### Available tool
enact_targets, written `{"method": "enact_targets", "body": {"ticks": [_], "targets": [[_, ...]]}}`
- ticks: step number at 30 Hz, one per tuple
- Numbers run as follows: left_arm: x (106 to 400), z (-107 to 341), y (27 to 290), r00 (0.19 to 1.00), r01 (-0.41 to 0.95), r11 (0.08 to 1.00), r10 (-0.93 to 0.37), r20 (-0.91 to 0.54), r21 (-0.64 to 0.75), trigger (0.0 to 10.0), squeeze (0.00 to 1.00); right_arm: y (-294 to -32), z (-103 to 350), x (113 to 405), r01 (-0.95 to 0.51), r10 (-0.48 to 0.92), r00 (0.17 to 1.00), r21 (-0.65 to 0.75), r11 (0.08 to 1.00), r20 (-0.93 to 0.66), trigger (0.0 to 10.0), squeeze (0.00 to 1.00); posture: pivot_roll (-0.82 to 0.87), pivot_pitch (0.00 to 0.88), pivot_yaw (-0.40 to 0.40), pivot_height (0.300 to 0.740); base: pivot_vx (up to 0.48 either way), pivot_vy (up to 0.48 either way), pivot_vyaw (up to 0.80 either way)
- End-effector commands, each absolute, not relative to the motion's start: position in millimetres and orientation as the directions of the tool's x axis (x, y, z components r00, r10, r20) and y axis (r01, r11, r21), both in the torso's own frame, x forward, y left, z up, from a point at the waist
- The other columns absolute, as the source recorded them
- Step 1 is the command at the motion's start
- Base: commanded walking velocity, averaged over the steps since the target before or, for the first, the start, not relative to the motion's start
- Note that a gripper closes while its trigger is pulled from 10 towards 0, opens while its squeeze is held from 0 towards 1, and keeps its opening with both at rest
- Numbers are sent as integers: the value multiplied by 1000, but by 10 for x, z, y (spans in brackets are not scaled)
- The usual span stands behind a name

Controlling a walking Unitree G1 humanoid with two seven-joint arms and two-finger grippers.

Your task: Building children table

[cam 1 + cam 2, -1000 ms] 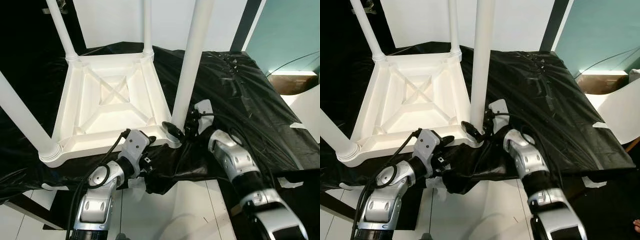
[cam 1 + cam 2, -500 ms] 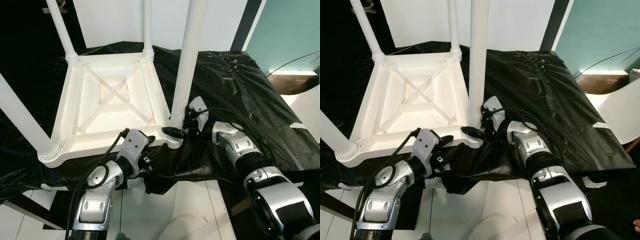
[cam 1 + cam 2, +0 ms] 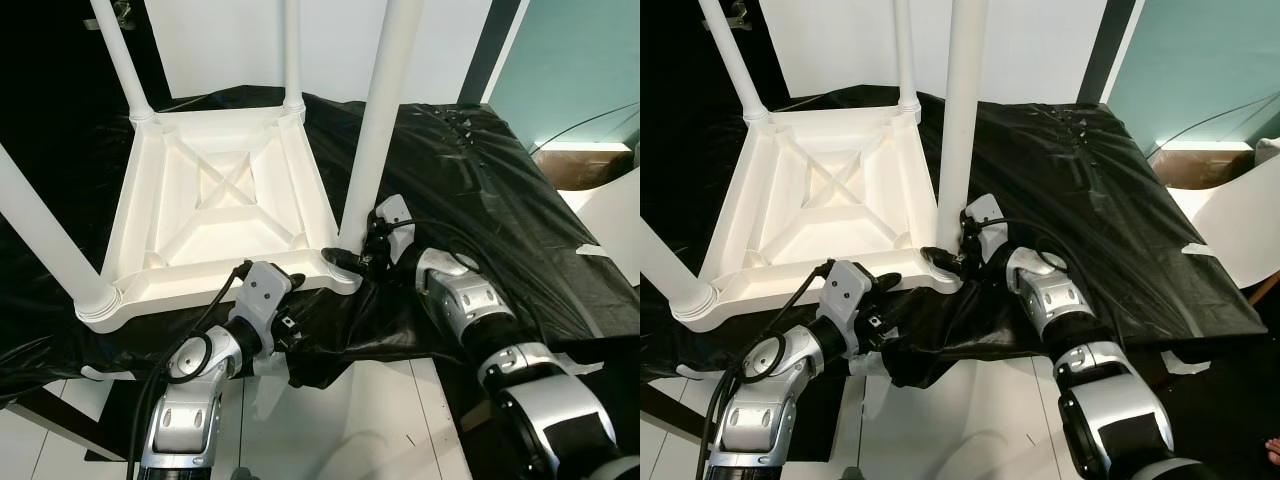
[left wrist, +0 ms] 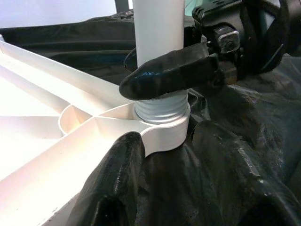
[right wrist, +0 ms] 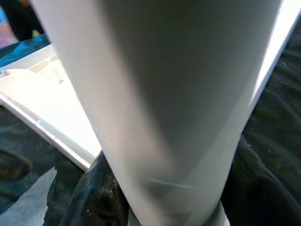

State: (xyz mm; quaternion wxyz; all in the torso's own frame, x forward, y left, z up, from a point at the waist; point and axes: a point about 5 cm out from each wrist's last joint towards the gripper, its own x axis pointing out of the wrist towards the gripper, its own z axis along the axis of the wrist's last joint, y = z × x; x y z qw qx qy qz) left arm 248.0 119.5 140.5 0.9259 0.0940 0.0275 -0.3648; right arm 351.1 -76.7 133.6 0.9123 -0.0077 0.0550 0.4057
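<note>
At the table's (image 3: 215, 205) near corner, right tool (image 3: 352, 260) grips the leg (image 3: 380, 110).

No readable text

No letters, numbers, labels or brand marks can be read on the white table (image 3: 220, 200), its legs (image 3: 385, 110), the black sheet (image 3: 480, 190) or the silver arms (image 3: 470, 310).

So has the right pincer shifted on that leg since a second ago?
Barely. The right pincer stays at the leg's base, slightly nearer the tabletop's corner socket.
</note>
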Motion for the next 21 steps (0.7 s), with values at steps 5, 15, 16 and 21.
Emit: {"method": "enact_targets", "body": {"ticks": [5, 15, 16, 21], "targets": [[2465, 1395, 1225, 812, 584, 798, -573, -110, 150, 10000, 0, -576, 1197, 3375, -560, 575, 809, 135, 817, -123, 0, 0, 117, 0, -71, 740, 0, 0, 0], [2423, 1368, 1188, 807, 590, 798, -579, -115, 121, 10000, 0, -495, 1225, 3244, -380, 407, 905, 196, 904, -125, 3137, 0, 104, 0, -68, 740, 0, 0, 0], [2423, 1368, 1188, 807, 590, 798, -579, -115, 121, 10000, 0, -495, 1225, 3244, -380, 407, 905, 196, 904, -125, 3137, 0, 104, 0, -68, 740, 0, 0, 0], [2436, 1375, 1204, 808, 589, 798, -578, -117, 124, 10000, 0, -473, 1286, 3209, -401, 421, 901, 168, 901, -107, 10000, 0, 97, 3, -65, 740, 0, 0, 0]]}}
